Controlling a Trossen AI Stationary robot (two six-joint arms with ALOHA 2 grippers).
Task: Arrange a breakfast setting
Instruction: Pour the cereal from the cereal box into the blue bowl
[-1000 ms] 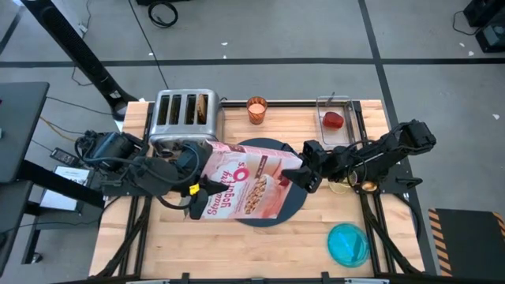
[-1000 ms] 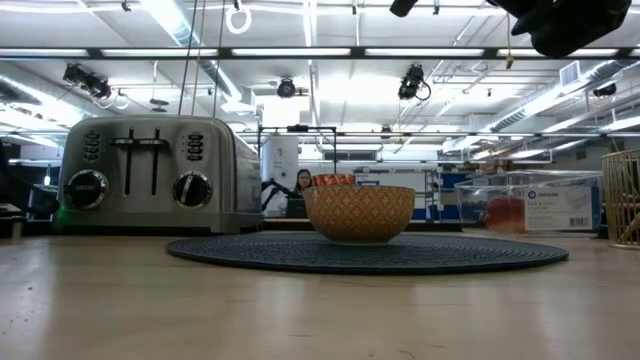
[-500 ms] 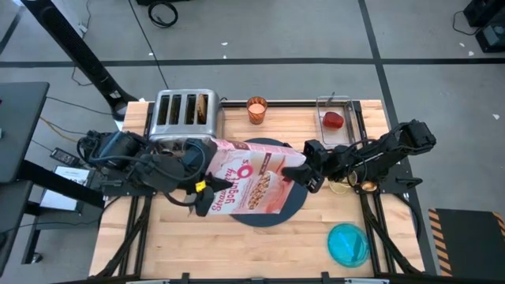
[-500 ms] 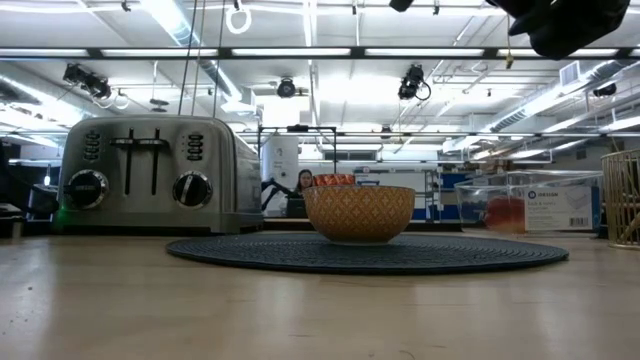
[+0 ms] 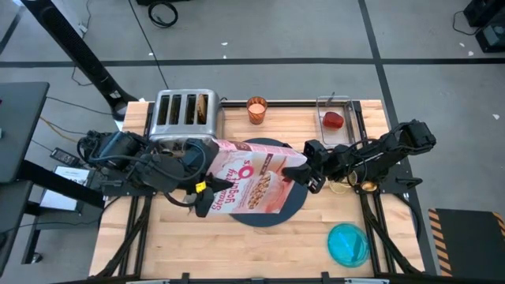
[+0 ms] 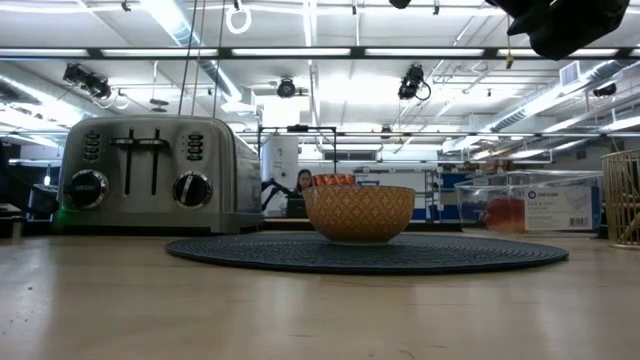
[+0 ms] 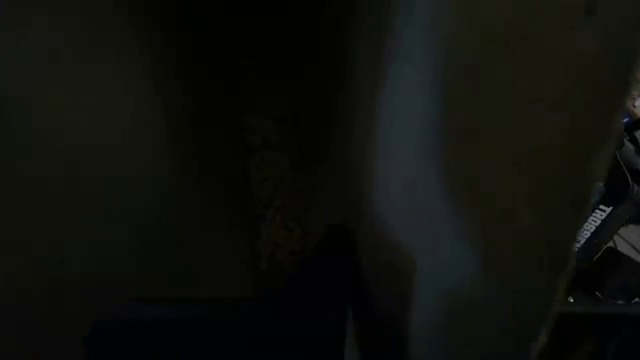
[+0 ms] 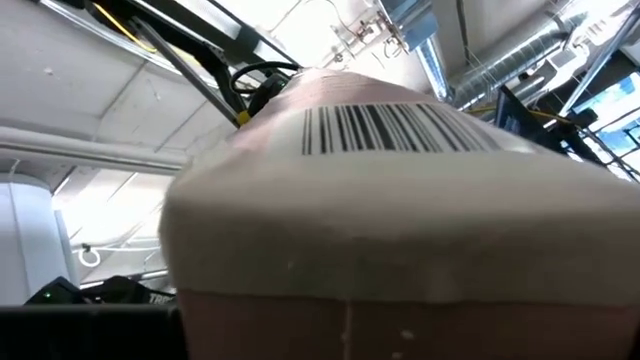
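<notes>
A pink cereal box is held tilted above the dark-blue round mat, its left end higher, between my two grippers. My left gripper is at the box's left end and my right gripper at its right end. The box hides the bowl from above. The low view shows the bowl, tan and patterned outside, standing on the mat. The orange cup stands at the far edge. The red fruit lies in a clear container. The teal plate sits near right. A toast slice stands in the toaster. My left gripper holds the cereal box by its left end, slanting down from the table's left; a finger shows over the box's face. My right gripper holds the box's right end, the barcode end, slanting up from the table's right; a finger shows over the box's face. The box is lifted clear of the mat.
A steel toaster stands at the far left, close behind the box. The clear container stands on the table at the far right. A gold wire basket stands under my right arm. Bare wood shows along the near edge.
The cereal box has shifted a little toward the table's right and turned slightly, its left end swinging toward the far edge. My left gripper has followed that end. My right gripper has stayed nearly in place.
</notes>
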